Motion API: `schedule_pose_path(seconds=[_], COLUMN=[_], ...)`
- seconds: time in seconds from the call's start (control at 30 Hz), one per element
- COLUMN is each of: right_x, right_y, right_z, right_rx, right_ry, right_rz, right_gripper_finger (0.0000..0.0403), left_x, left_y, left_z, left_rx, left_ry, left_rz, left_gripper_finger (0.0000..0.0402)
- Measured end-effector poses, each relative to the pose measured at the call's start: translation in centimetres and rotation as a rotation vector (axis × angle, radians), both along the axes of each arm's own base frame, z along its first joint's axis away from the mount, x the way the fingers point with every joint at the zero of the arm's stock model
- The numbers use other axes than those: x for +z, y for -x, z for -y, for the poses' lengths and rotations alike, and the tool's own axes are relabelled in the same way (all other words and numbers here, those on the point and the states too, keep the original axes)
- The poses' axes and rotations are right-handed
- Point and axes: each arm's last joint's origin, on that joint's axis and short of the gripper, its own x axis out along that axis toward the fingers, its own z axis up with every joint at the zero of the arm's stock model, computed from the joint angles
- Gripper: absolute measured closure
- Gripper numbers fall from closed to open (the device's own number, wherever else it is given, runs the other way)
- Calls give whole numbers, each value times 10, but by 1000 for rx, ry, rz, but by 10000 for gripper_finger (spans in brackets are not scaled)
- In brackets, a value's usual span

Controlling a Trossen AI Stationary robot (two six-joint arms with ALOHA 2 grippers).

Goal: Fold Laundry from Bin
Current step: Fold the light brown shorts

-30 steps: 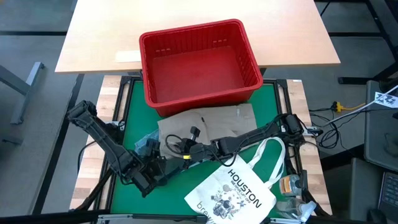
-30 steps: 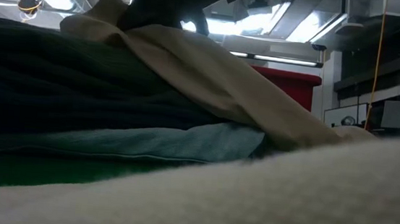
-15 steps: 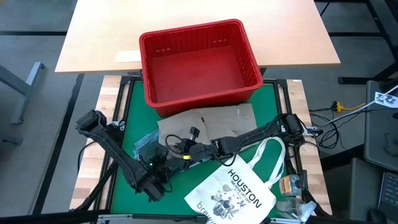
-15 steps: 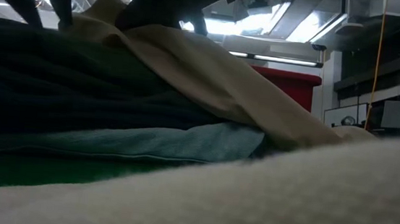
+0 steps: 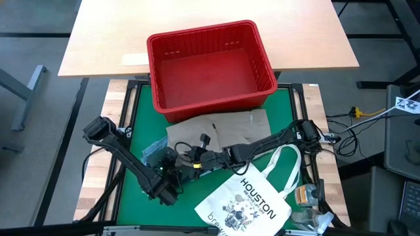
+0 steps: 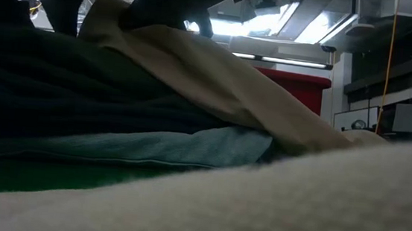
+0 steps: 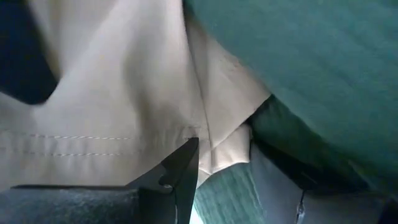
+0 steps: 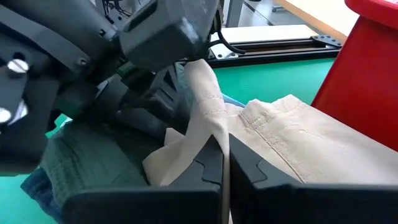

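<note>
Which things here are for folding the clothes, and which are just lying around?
For the job: tan garment, green garment, light blue garment, red bin, right gripper pinching the tan garment, left gripper beside the pile.

Just lying about: white tote bag.

Both arms reach low toward centre, right tool (image 8: 225, 163) clamped shut, left tool (image 5: 167, 176) seemingly parted.

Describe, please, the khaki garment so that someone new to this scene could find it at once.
Start at the red bin at the far end of the green mat. The khaki garment lies directly in front of it, and the right gripper is shut on its edge. It is the only tan cloth; the clothes beside it are dark green or blue.
</note>
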Motion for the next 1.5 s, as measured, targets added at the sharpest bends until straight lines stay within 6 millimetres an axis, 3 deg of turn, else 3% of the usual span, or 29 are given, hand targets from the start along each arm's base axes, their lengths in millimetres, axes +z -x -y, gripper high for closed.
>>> schedule_pose_path(seconds=[0.27, 0.6, 0.9, 1.3, 1.5], right_x=[0, 0, 0, 0, -1], right_y=[0, 0, 0, 0, 0], right_z=[0, 0, 0, 0, -3], right_rx=[0, 0, 0, 5, 98], right_ry=[0, 1, 1, -1, -47], right_rz=[-1, -1, -2, -3, -13], right_gripper_finger=[401, 402, 402, 385, 384], left_x=[0, 0, 4, 40, 58], left_y=[-4, -4, -4, -14, -12], left_z=[-1, -1, 1, 9, 8], left_rx=[2, 72, 168, 209, 249], left_ry=[-6, 25, 61, 127, 110], left_rz=[45, 87, 169, 260, 270], left_gripper_finger=[278, 395, 400, 401, 401])
